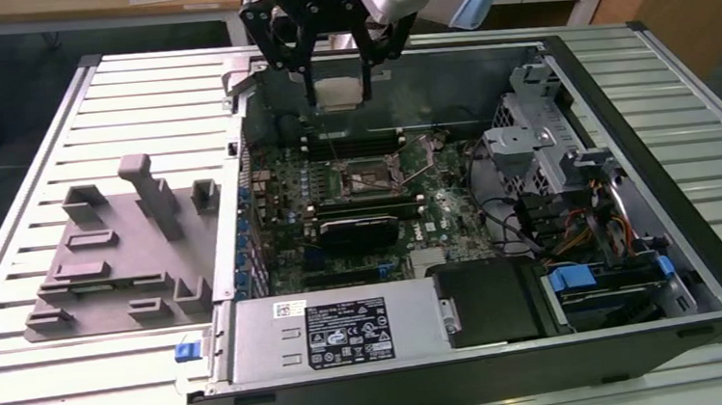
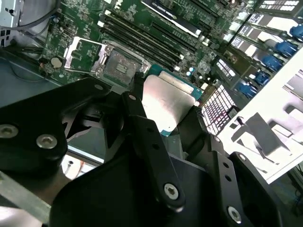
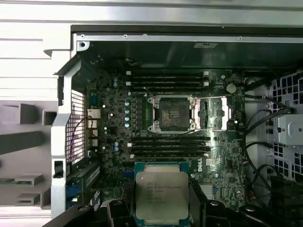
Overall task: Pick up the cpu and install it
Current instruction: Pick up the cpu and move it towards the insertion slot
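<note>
My gripper (image 1: pixel 336 86) hangs high over the back of the open computer case, shut on the cpu (image 1: pixel 336 94), a small square chip with a pale metal top. In both wrist views the cpu (image 2: pixel 166 100) (image 3: pixel 161 195) sits level between the two black fingers (image 2: pixel 142 120), which press on its opposite edges. Below it and further into the case lies the motherboard socket (image 1: pixel 370 178) (image 3: pixel 173 114) (image 2: pixel 118 69), with its metal frame swung open and its square recess bare. The chip is well above the board and touches nothing but the fingers.
Memory slots (image 3: pixel 168 81) flank the socket on both sides. A power supply (image 1: pixel 335 331) fills the case's near corner, with drive cages and cables (image 1: pixel 567 196) at the exterior view's right. A grey fixture block (image 1: pixel 126 250) lies on the slatted table left of the case.
</note>
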Robot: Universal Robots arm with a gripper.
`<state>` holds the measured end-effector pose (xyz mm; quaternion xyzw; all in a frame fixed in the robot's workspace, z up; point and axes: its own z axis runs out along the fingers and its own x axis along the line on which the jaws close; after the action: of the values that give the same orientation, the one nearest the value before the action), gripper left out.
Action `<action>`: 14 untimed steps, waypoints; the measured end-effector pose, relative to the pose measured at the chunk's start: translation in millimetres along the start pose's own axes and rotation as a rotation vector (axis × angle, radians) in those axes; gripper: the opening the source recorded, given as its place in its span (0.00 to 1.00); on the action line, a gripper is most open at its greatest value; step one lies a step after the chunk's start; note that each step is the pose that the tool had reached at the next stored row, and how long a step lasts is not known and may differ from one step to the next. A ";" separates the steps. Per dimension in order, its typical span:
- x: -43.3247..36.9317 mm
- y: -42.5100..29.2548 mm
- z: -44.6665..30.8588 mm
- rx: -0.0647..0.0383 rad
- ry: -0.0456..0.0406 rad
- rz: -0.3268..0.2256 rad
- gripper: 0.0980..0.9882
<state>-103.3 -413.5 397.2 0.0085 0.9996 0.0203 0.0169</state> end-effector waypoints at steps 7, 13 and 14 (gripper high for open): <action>-9.8 0.0 9.7 0.001 0.0006 0.000 0.50; -15.0 0.0 19.4 0.001 0.0010 0.000 0.50; -15.5 0.0 21.1 0.001 0.0011 0.000 0.50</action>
<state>-87.1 -412.9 376.7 0.0085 0.9996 0.0198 0.0163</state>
